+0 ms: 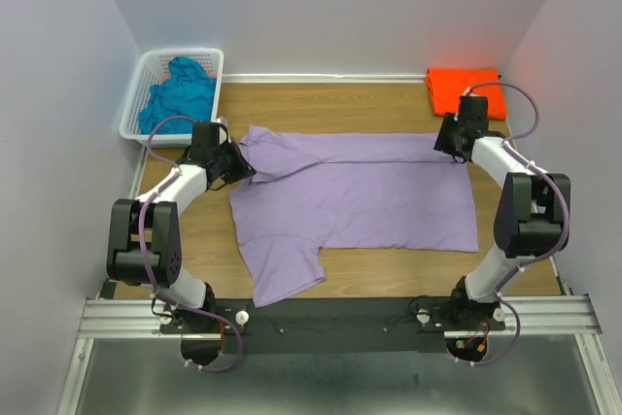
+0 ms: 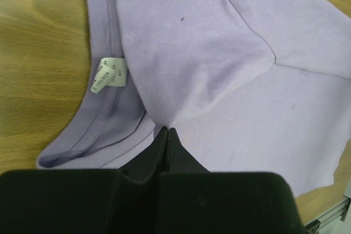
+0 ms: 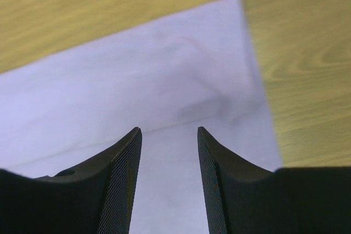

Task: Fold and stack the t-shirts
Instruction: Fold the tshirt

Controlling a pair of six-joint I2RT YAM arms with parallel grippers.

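- Left end effector (image 2: 166, 131) is clamped on a raised pinch of the purple shirt (image 1: 360, 191) beside the collar, near the white label (image 2: 109, 75). The teal shirt (image 1: 180, 94) lies bundled in the basket (image 1: 131, 114), behind it to the left.
- Purple shirt lies spread across the middle of the bench (image 1: 321, 99), collar to the left, hem to the right, near sleeve pointing at the arm bases.
- Right end effector (image 3: 169, 130) has its jaws apart over the shirt's far hem corner and grips nothing.
- Orange shirt (image 1: 466, 89) sits folded in the far right corner, well apart from the rest.
- Step in hand, as I judge it, is a lengthwise fold. To do it well, the right should leave the corner as laid and move left clear of it, jaws still open. The left should keep low and lay its own end down smooth.
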